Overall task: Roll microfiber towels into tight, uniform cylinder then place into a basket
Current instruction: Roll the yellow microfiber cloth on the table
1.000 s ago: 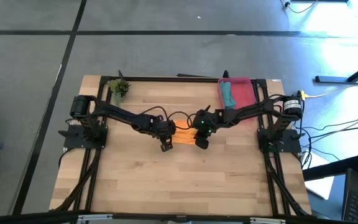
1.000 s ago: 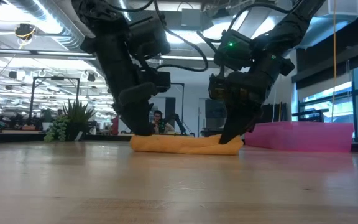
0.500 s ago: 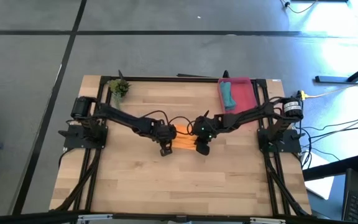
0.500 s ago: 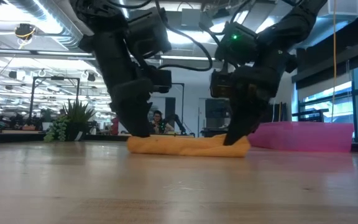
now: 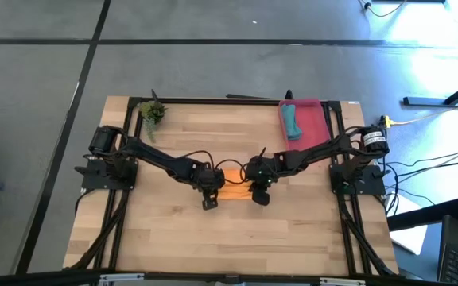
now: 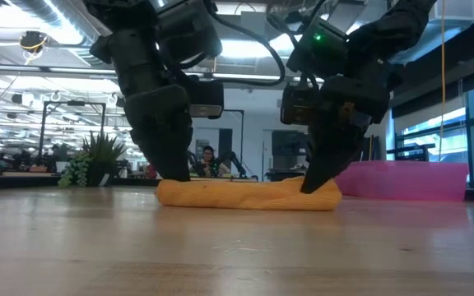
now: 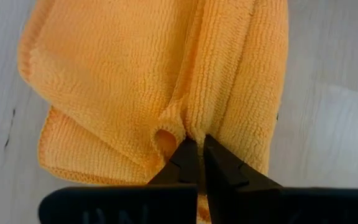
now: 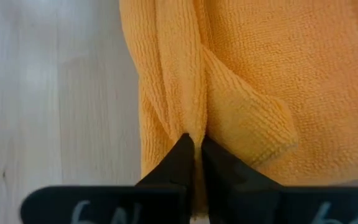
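Both arms crowd the table's [image 5: 157, 230] middle, their grippers [image 5: 207, 193] [image 5: 258, 191] pinched on the ends of the orange towel [image 5: 234, 189], blocking passage there. The near half of the table lies bare. At the far edge stand the plant [image 5: 152, 112] and basket [image 5: 312, 119], with bare wood between them.

Two dark, jointed robot arms with slim pointed grippers.

Each arm is black, built of chunky links and rounded joints, mounted on a black bracket base at the table's side, with thin black cables looping along it. The right arm carries a small glowing green light near its wrist. The left gripper [image 7: 196, 163] ends in two narrow, tapering matte-black fingers on a wide black bar; the right gripper [image 8: 193, 160] matches, with faint pale markings on its bar.
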Motion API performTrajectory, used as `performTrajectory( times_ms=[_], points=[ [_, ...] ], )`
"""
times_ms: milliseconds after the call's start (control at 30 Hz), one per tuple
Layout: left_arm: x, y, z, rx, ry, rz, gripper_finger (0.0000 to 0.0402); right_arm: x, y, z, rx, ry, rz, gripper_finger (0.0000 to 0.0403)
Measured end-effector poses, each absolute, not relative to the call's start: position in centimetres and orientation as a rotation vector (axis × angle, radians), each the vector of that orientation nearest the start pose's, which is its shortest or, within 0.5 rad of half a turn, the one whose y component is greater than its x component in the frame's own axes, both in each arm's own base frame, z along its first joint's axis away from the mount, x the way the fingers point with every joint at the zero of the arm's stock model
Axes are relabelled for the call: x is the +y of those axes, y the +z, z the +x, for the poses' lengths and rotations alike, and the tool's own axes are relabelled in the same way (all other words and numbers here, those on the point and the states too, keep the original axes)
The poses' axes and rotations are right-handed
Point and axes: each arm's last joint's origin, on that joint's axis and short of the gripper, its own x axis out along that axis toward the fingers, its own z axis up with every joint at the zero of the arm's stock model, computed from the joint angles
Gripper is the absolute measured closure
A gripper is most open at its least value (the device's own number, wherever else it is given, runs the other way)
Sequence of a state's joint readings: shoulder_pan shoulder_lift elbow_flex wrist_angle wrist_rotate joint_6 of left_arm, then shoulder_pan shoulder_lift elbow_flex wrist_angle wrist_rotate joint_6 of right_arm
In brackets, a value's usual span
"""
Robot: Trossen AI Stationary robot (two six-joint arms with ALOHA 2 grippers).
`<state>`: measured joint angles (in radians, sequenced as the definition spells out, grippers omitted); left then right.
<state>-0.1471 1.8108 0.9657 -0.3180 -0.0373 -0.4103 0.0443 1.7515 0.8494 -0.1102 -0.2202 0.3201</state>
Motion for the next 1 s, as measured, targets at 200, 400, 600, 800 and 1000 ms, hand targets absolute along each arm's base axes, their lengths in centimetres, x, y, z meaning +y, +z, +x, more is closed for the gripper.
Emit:
performTrajectory(
  times_ms=[200, 400, 600, 800, 1000],
  points=[
    [-4.7, 12.8, 32.5, 1.157, 0.141, -0.255, 0.0402, 2.1, 12.7, 31.8, 1.022, 0.087, 0.372, 0.0344],
    [-4.7, 12.7, 32.4, 1.166, 0.140, -0.254, 0.0402, 1.4, 12.8, 31.9, 1.010, 0.084, 0.361, 0.0289],
    [-4.7, 12.7, 32.4, 1.166, 0.141, -0.254, 0.0402, 0.5, 13.4, 32.5, 0.999, 0.050, 0.387, 0.0274],
    [-4.7, 12.7, 32.4, 1.166, 0.143, -0.253, 0.0402, 0.5, 14.5, 33.0, 1.024, 0.070, 0.338, 0.0273],
    [-4.7, 12.7, 32.4, 1.165, 0.144, -0.253, 0.0402, 0.4, 16.6, 33.0, 1.029, 0.011, 0.247, 0.0273]
  ],
)
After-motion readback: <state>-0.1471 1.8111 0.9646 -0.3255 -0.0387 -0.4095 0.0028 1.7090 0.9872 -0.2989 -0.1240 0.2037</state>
